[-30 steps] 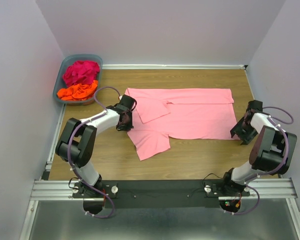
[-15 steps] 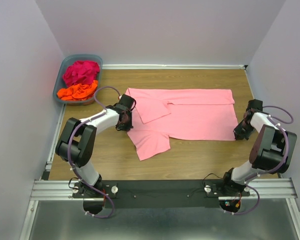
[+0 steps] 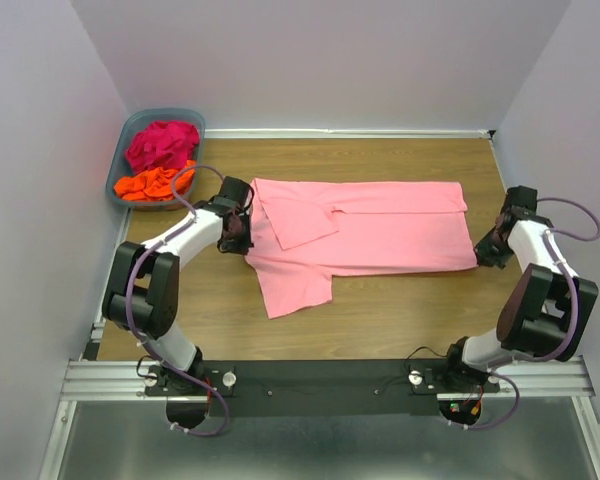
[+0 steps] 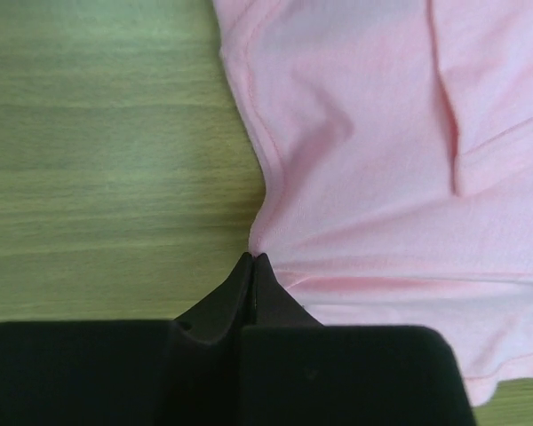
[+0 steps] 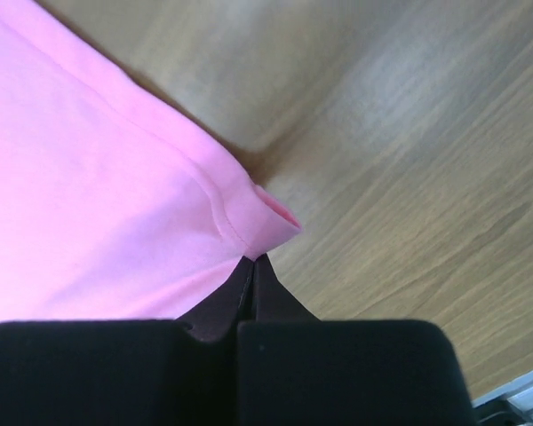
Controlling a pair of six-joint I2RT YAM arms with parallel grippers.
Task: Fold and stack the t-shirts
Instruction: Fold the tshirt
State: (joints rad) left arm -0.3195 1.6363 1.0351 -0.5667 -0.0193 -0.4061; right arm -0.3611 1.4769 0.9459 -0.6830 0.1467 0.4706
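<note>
Wood table (image 3: 400,320): light pink t-shirt (image 3: 380,235) lies long L-to-R btwn left gripper (image 3: 242,233) & right gripper (image 3: 484,252), both pinched shut on its ends.

White-and-black arms (image 3: 185,232), looping purple cables (image 3: 185,172)

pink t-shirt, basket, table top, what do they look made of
Pink t-shirt: soft matte knit cloth, probably cotton jersey; it creases, folds and shows stitched hems.
Basket: likely moulded plastic, smooth grey-blue with a rounded rim.
Table top: wood or wood-look laminate; grain lines, slight sheen.
</note>
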